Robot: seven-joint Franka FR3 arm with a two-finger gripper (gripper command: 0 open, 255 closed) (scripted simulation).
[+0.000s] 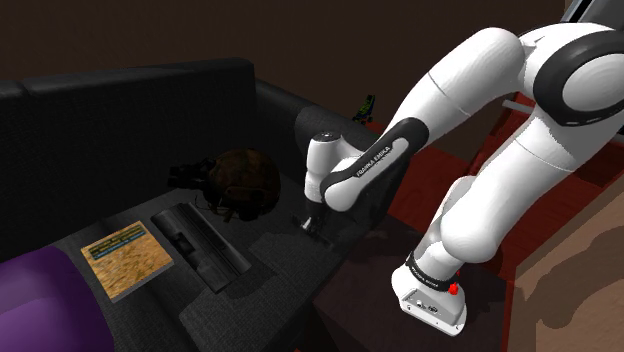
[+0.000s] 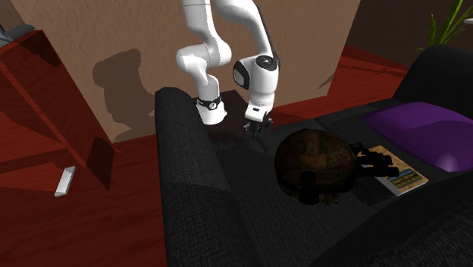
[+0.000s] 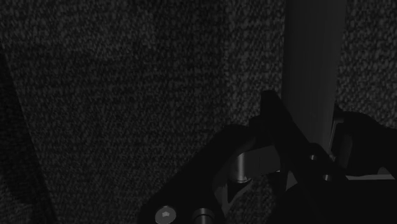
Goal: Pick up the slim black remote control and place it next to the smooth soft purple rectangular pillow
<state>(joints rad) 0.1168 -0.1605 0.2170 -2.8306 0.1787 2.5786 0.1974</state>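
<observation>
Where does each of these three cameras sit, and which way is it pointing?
Shoulder view: beside the stand, looking down over the black sofa; the arm and gripper show.
Second exterior view: low over the sofa, facing the arm; arm and gripper show.
Wrist view: mounted at the gripper, looking along it at sofa fabric.
Shared: both exterior views show the purple pillow.
</observation>
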